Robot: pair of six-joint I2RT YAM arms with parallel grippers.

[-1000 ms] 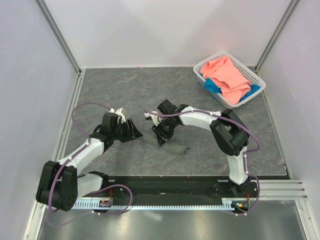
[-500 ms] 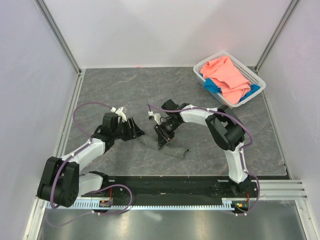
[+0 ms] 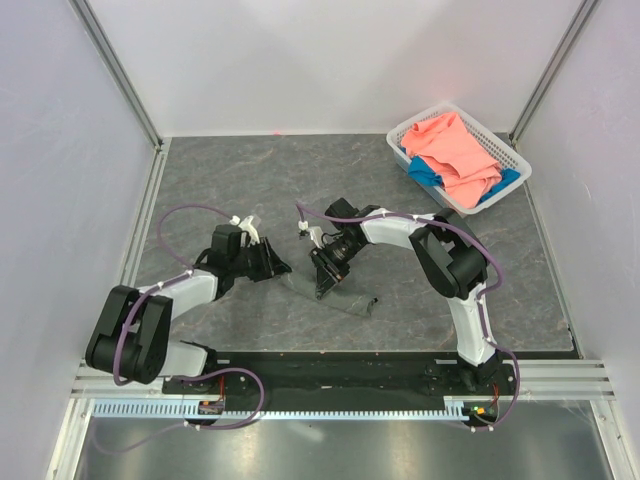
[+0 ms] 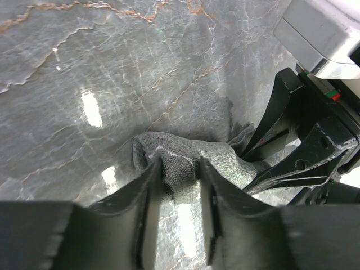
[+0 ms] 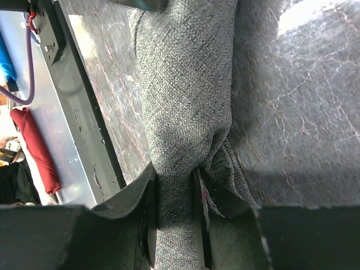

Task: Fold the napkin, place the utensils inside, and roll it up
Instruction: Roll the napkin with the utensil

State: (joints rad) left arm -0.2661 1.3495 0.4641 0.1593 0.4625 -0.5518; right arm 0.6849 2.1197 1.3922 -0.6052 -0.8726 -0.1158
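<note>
Vs 1 s ago: L gripper (image 3: 272, 268) edged right and now pinches the end of the thin dark grey cloth napkin (image 3: 338, 298), a rolled bundle lower centre of top view. R gripper (image 3: 326, 278) shifted slightly and is clamped on the roll's middle. Utensils not visible, prob. wrapped inside. Looks like late rolling/tightening.

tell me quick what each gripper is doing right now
left gripper: shut on the napkin, pinching one end of the bundle
right gripper: shut on the napkin too, cloth clamped between its fingers
</note>
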